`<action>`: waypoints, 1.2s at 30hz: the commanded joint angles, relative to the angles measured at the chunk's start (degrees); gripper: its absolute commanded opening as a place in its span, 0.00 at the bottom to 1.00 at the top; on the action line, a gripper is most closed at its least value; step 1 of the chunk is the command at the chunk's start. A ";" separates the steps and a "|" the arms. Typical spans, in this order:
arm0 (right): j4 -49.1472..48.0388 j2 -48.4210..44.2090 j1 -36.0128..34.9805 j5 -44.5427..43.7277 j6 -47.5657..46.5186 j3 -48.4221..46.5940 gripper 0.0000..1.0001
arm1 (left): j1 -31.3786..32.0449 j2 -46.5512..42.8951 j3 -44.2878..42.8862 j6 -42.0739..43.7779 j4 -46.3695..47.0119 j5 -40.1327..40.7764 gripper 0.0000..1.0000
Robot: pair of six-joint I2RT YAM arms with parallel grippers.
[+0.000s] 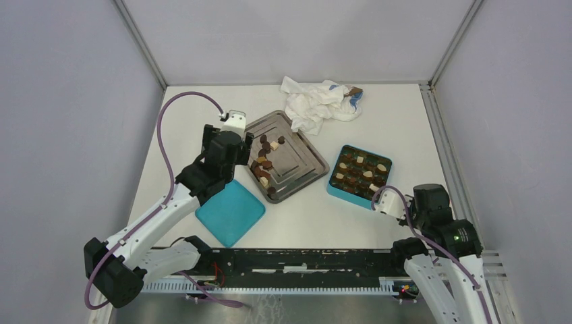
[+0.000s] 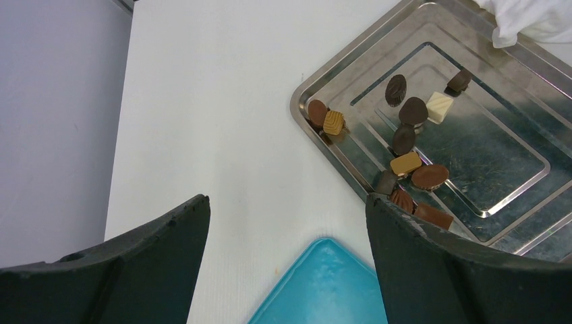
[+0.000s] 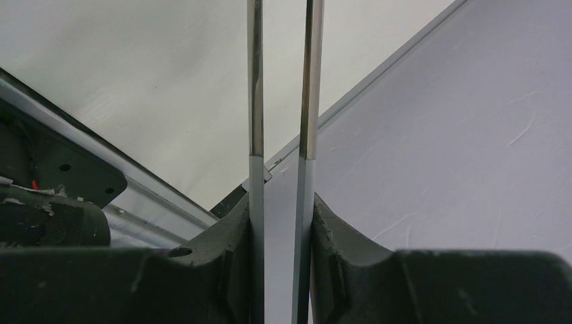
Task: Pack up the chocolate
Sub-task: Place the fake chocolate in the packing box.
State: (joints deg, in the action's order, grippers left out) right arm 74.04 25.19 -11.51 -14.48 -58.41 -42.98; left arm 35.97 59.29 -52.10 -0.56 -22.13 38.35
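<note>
Several chocolate pieces (image 1: 264, 165), dark, light brown and cream, lie along the left side of a steel tray (image 1: 301, 160). In the left wrist view they show as a loose cluster (image 2: 412, 111) on the tray (image 2: 499, 158). A teal box (image 1: 333, 187) to the right holds more pieces (image 1: 361, 169) in its cells. My left gripper (image 1: 244, 150) hovers at the tray's left edge, open and empty (image 2: 286, 202), above bare table. My right gripper (image 1: 386, 200) sits near the box's front corner, shut on thin metal tweezers (image 3: 255, 101) that point toward the table.
A teal lid (image 1: 229, 212) lies flat in front of the tray, its corner below my left fingers (image 2: 324, 290). A crumpled white cloth (image 1: 313, 101) with blue marks lies behind the tray. Grey walls and metal frame rails enclose the table.
</note>
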 commanded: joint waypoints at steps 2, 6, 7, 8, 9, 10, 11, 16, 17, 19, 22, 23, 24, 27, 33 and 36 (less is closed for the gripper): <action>-1.78 -1.99 0.16 -1.21 0.12 0.12 0.04 | -0.23 0.22 0.24 0.72 2.71 -0.99 0.90; -1.75 -3.96 0.17 -1.96 0.24 0.07 0.05 | -0.28 0.19 0.24 0.73 2.75 -1.07 0.90; -1.75 -4.31 0.17 -2.14 0.19 0.30 0.05 | -0.28 0.29 0.24 0.72 2.71 -1.08 0.90; -1.79 -4.67 0.18 -2.37 0.18 0.56 0.05 | -0.23 0.30 0.20 0.73 2.72 -1.15 0.90; -1.79 -4.90 0.19 -2.32 0.25 0.76 0.05 | -0.24 0.31 0.16 0.73 2.72 -1.26 0.90; -1.75 -5.06 0.19 -2.39 0.32 1.02 0.05 | -0.23 0.29 0.15 0.73 2.73 -1.30 0.90; -1.79 -5.29 0.18 -2.23 0.33 1.29 0.05 | -0.25 0.30 0.15 0.73 2.71 -1.34 0.90; -1.75 -6.16 0.17 -1.88 0.17 3.01 0.05 | -0.27 0.05 0.17 0.73 2.71 -1.26 0.90; -1.79 -6.28 0.17 -1.51 0.16 3.31 0.05 | -0.28 0.05 0.15 0.72 2.71 -1.38 0.90; -1.76 -6.68 0.17 -1.37 -0.15 3.89 0.05 | -0.21 -0.04 0.15 0.73 2.71 -1.42 0.90; -1.76 -7.03 0.17 -1.56 -0.27 4.61 0.06 | -0.28 -0.14 0.15 0.73 2.71 -1.52 0.90; -1.79 -7.15 0.18 -1.56 -0.42 4.74 0.06 | -0.24 -0.14 0.15 0.73 2.71 -1.52 0.90; -1.74 -7.21 0.17 -1.56 -0.43 4.83 0.06 | -0.21 -0.13 0.15 0.73 2.71 -1.52 0.90; -1.79 -7.21 0.17 -1.53 -0.62 5.01 0.08 | -0.22 -0.18 0.15 0.73 2.71 -1.52 0.90; -1.77 -7.17 0.17 -1.72 -1.13 5.28 0.14 | -0.24 -0.21 0.15 0.73 2.75 -1.52 0.90; -1.79 -6.87 0.21 -1.73 -1.34 5.19 0.18 | -0.23 -0.16 0.15 0.73 2.71 -1.52 0.90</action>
State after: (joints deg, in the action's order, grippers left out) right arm 73.89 18.41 -11.51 -15.09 -58.92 -37.74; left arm 35.97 59.37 -52.10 -0.56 -22.13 37.12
